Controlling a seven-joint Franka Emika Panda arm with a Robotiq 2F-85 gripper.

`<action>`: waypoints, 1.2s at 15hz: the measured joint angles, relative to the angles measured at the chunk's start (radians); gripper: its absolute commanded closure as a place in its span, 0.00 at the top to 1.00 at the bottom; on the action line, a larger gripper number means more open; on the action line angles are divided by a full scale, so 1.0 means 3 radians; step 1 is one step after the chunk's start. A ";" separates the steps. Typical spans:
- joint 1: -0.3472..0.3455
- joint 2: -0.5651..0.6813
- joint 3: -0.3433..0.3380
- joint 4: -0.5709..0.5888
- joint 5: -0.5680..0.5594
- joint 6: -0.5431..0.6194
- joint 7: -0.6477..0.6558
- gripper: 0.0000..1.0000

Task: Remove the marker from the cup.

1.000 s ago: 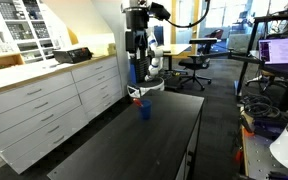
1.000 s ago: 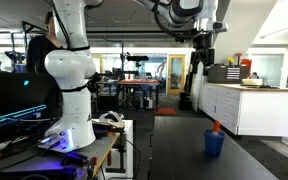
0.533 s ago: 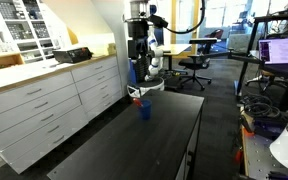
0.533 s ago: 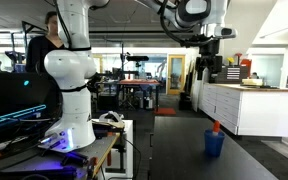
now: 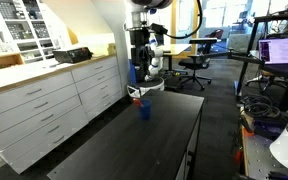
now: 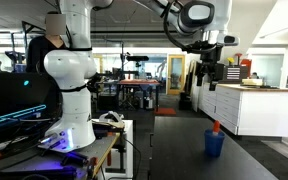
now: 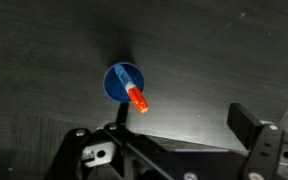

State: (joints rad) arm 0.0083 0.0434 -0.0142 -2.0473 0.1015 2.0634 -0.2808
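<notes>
Inside the cup [image 7: 116, 78]: the marker [image 7: 137, 99] is in there, its red-orange end poking up past the rim and leaning toward one side.
Marker, seen from afar: just a red tip above the blue rim in both exterior views, too small for more.
Cup: small, blue, round and upright on the dark table [image 7: 44, 50]. The marker is the only thing visible in it.
Gripper: it hangs high over the cup [image 6: 214, 144] in an exterior view, gripper [image 6: 208, 84] well clear of it. The wrist view looks nearly straight down on the cup.
Fingers: both fingers [image 7: 247, 123] are spread wide apart at the bottom of the wrist view, with nothing between them and nothing touched.
Table: long and dark, with the cup [image 5: 144, 111] toward its far end.
Beside the table: white drawers [image 5: 44, 105] run along one side.
</notes>
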 measured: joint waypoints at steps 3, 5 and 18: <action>-0.0001 0.0052 0.0000 -0.0008 0.0000 0.0002 -0.0053 1.00; -0.0003 0.0080 0.0000 -0.0021 0.0000 0.0002 -0.0071 1.00; -0.0001 0.0098 0.0021 -0.0040 -0.0003 0.0005 -0.0073 1.00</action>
State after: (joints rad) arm 0.0079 0.0728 -0.0079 -2.0591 0.1005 2.0649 -0.3028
